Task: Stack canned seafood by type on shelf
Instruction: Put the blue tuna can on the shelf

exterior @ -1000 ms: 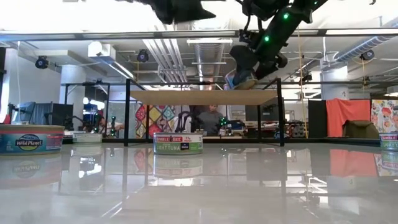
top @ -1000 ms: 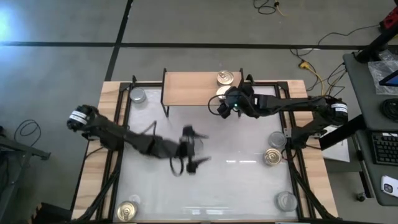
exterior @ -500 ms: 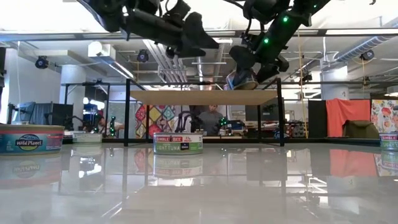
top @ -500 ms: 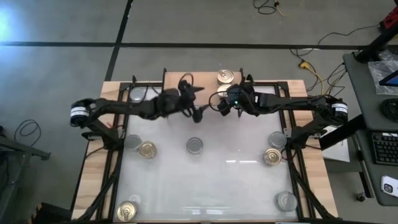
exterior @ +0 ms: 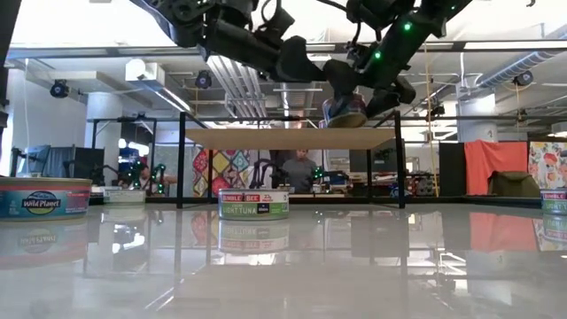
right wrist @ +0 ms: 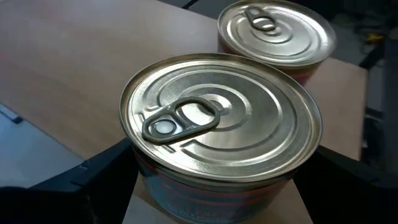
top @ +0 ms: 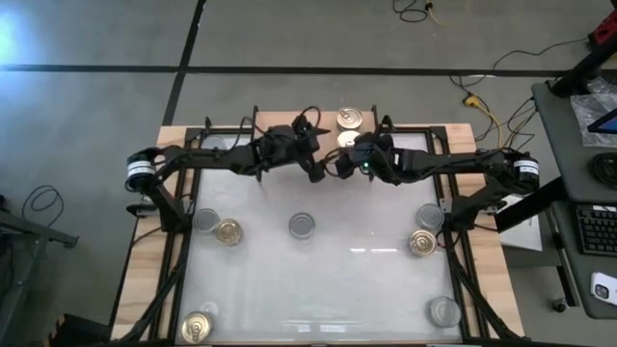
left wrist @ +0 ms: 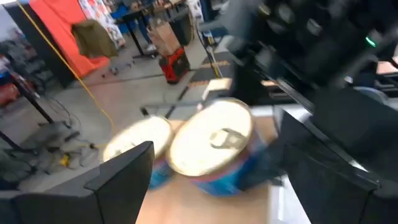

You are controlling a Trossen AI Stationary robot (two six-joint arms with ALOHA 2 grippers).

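Note:
My right gripper point(top: 345, 154) is shut on a gold-topped can point(right wrist: 217, 124) over the right end of the shelf point(exterior: 283, 137). A second gold-topped can point(right wrist: 277, 31) stands on the plank just beyond it. My left gripper point(top: 316, 172) is open and hovers above the shelf, close beside the held can point(left wrist: 211, 140), touching nothing. Loose cans sit on the table: silver point(top: 302, 226), gold point(top: 228, 231), silver point(top: 205, 220), gold point(top: 421, 243) and others. My right gripper pinches the gold-topped can by its side wall point(right wrist: 155, 186), one finger point(right wrist: 93, 180) on each of two opposite sides. It comes from the table's right, slanting down. The can is tilted point(exterior: 345, 112), its low edge at or just above the plank; I cannot tell whether it touches.
More cans stand near the corners: gold point(top: 198, 326), silver point(top: 443, 310), silver point(top: 430, 216). In the low view one can point(exterior: 254, 204) sits under the shelf and another point(exterior: 44, 197) at the left. Both arms crowd the shelf's right end. Black frame rails edge the table.
My left arm has swung fast from the table's middle to the far edge, over the shelf, and then right toward the held can. The cans it covered at mid-table now show. My right gripper has kept its hold on the can almost in place.

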